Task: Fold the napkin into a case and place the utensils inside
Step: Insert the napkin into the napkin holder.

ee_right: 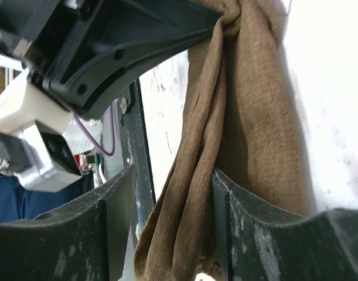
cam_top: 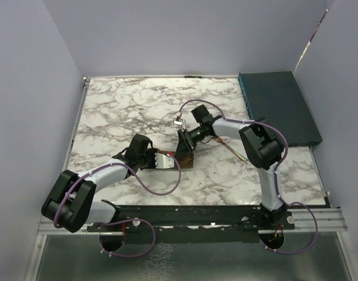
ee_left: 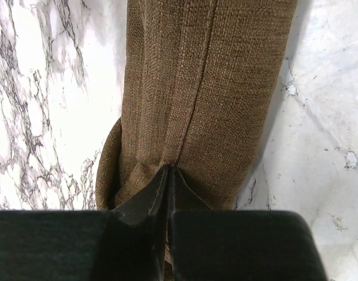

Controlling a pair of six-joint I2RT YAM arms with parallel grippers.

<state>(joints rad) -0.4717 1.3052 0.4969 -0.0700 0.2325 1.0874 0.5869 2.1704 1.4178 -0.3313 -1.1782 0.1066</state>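
Observation:
The brown napkin (cam_top: 187, 160) is bunched into a narrow folded strip at the middle of the table. In the left wrist view it runs straight away from the jaws (ee_left: 208, 88). My left gripper (cam_top: 173, 159) is shut on the strip's near end (ee_left: 169, 171). My right gripper (cam_top: 184, 147) comes from the right side, and its jaws are open around the other end of the cloth (ee_right: 173, 175). The cloth folds (ee_right: 237, 105) hang between its fingers, and the right finger (ee_right: 225, 199) touches them. The copper fork (cam_top: 231, 149) lies on the marble just right of the grippers, apart from the cloth.
A dark teal flat box (cam_top: 278, 105) lies at the far right corner. The marble tabletop (cam_top: 126, 111) is walled by pale panels at the left, back and right. The arms' rail (cam_top: 190, 213) and purple cables run along the near edge.

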